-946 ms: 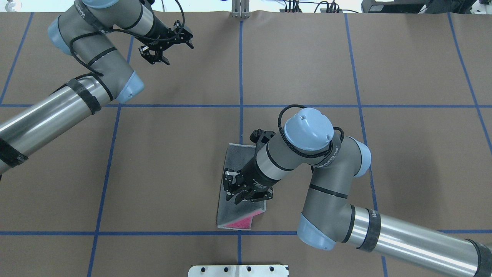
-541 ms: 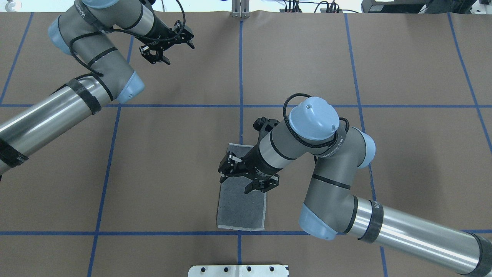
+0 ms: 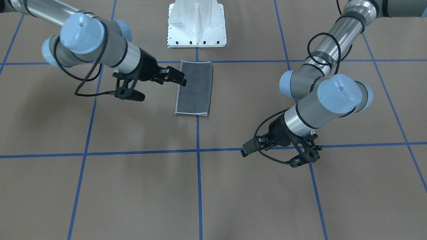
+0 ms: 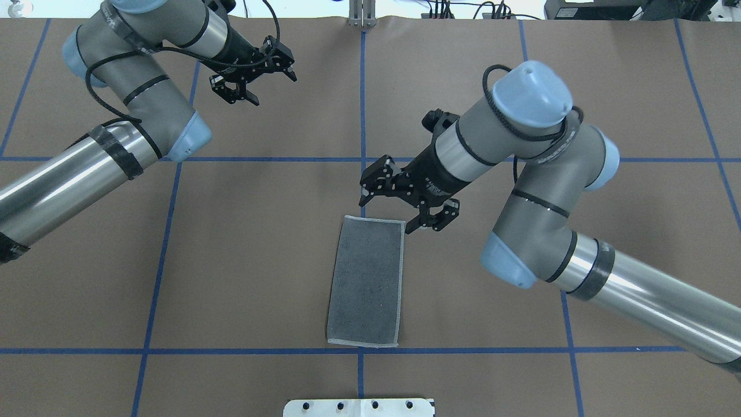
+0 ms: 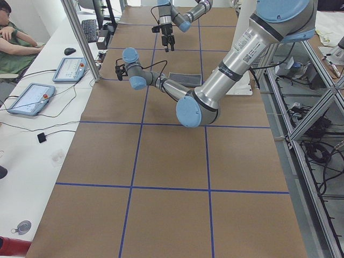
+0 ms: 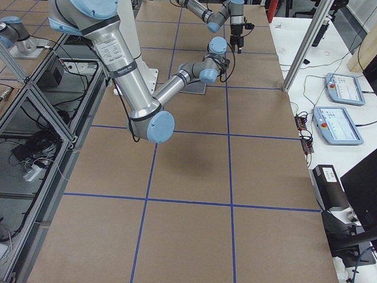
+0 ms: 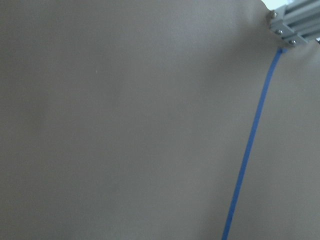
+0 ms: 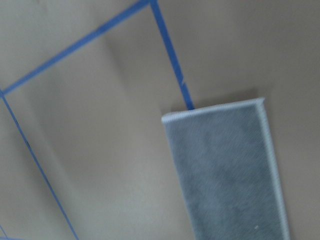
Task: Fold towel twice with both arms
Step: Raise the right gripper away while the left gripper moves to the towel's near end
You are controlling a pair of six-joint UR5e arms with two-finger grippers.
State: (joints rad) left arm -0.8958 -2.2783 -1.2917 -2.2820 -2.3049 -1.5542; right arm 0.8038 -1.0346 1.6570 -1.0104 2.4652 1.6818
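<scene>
Taped brown table, seen along its length.
The near left arm stretches across toward the far left; the right arm hangs far off, beyond the flat grey towel.

- The towel is rough, nubbly terry cloth, dark grey and matt, with a paler stitched edge.
- The desk is covered in smooth, matt brown paper.
- The tape lines are thin blue strips with a slight sheen.
- The right arm and left arm have polished, shiny metal tubes and duller grey joint housings.
- The joint cap is smooth, light blue plastic.
- The right gripper and left gripper are matt black.
- The base plate looks like smooth, white-painted metal.
</scene>
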